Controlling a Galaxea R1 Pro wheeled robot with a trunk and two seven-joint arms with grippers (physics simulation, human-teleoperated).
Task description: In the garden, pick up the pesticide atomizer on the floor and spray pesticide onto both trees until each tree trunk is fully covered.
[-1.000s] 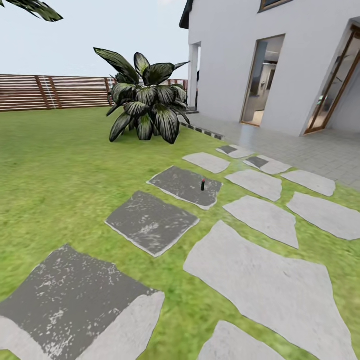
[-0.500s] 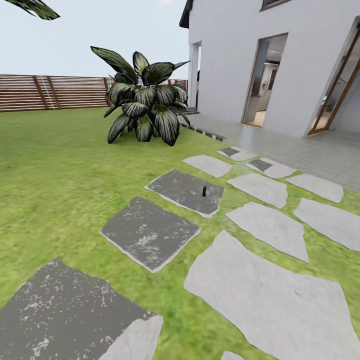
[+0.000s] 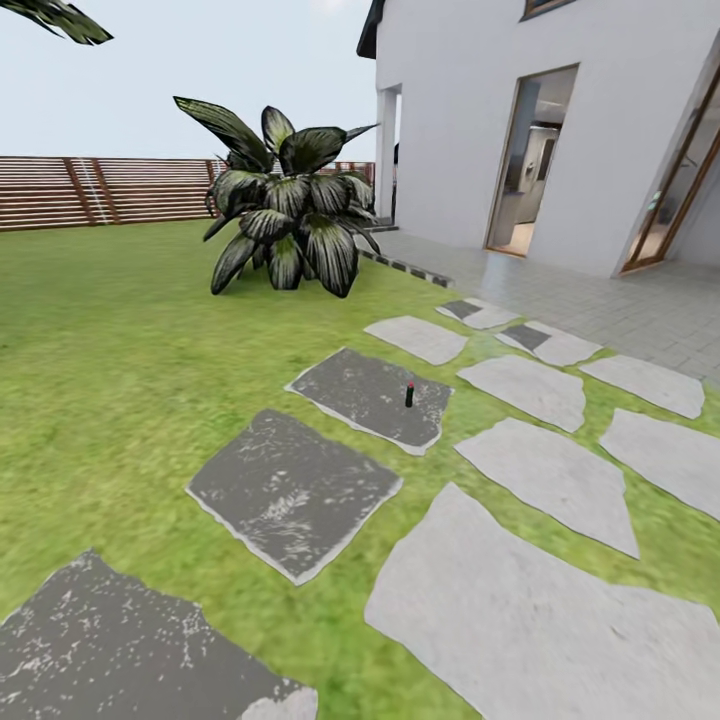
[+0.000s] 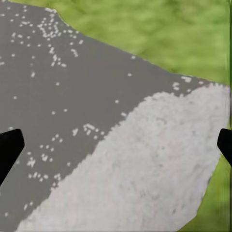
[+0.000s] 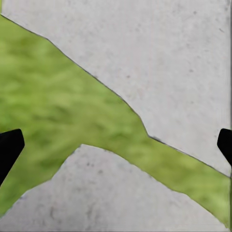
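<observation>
The pesticide atomizer (image 3: 409,394) stands upright on a dark stepping stone (image 3: 365,395) in the grass (image 3: 120,340); beyond it a broad-leaved plant (image 3: 285,215), the fence (image 3: 100,188), and a white house (image 3: 540,130).

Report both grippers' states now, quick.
Left gripper: open, fingers spread wide over a stepping stone, holding nothing.
Right gripper: open, fingers spread wide over grass, holding nothing.
</observation>
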